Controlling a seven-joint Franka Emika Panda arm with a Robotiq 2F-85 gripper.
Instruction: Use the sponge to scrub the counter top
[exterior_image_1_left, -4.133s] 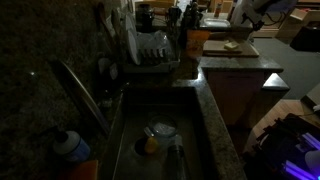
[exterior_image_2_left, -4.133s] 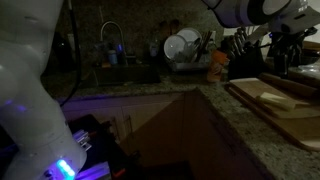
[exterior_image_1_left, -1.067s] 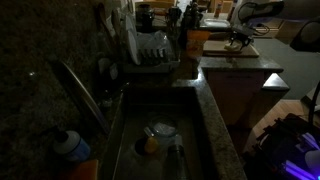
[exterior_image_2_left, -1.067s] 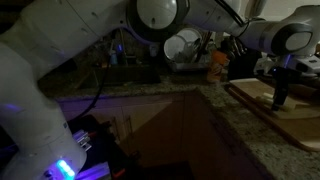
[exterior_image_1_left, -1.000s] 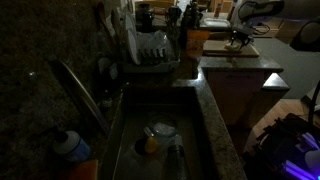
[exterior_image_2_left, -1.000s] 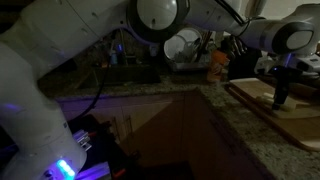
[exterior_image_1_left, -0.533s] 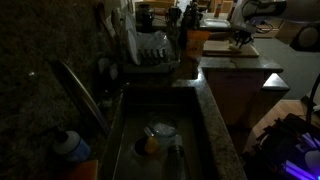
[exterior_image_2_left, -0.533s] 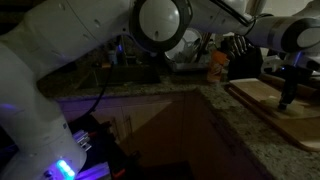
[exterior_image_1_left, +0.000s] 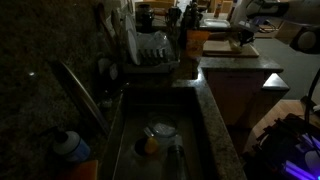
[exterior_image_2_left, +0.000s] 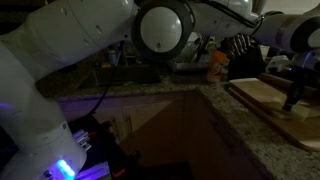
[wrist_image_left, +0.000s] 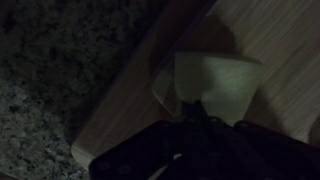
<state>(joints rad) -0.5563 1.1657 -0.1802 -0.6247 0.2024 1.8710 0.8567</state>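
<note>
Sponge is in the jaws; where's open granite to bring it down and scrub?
Bare counter top runs between the cutting board and the rounded front edge, and on along the strip beside the sink. Crowded: the dish rack past the sink, and the sink itself, which holds dishes.

Arm (exterior_image_2_left: 70, 45): glossy white rounded shells w/ big grey round joint cap (exterior_image_2_left: 165, 27); gripper (wrist_image_left: 197, 120) blk, matte.

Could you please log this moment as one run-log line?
phase: grasp | gripper: shut on sponge | sponge: over cutting board | counter top: sponge not on it
</note>
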